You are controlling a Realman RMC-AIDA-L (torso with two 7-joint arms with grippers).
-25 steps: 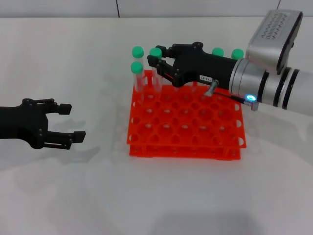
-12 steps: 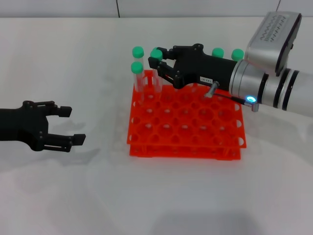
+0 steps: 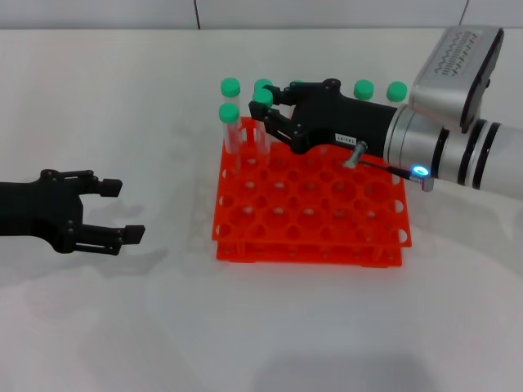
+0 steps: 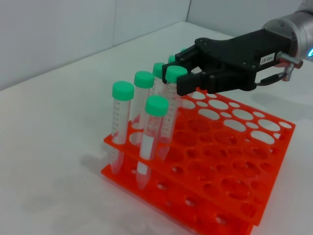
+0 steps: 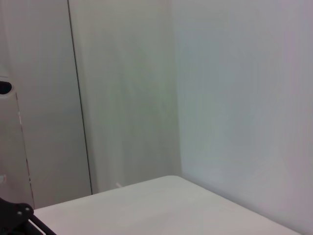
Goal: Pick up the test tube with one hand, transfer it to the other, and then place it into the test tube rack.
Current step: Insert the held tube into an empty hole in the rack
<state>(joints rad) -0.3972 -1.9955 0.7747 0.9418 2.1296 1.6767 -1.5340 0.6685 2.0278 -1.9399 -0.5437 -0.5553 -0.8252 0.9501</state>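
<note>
The orange-red test tube rack [image 3: 327, 214] stands in the middle of the table. My right gripper [image 3: 271, 114], black with a small white label, reaches over the rack's far left corner. It is shut on a green-capped test tube [image 3: 262, 98] just below the cap. In the left wrist view that test tube [image 4: 172, 105] stands nearly upright, its lower end down in a hole of the rack [image 4: 230, 176], with the right gripper [image 4: 185, 82] closed on it. My left gripper [image 3: 122, 211] hovers open and empty left of the rack, apart from it.
Other green-capped tubes stand in the rack: two at the far left corner [image 3: 229, 114], [image 3: 231, 85], and more along the back row [image 3: 364, 87], [image 3: 397, 90]. White table surrounds the rack. The right wrist view shows only wall and a table corner.
The right gripper has sunk a little, lowering the held tube deeper into the rack. The left gripper has barely shifted.
</note>
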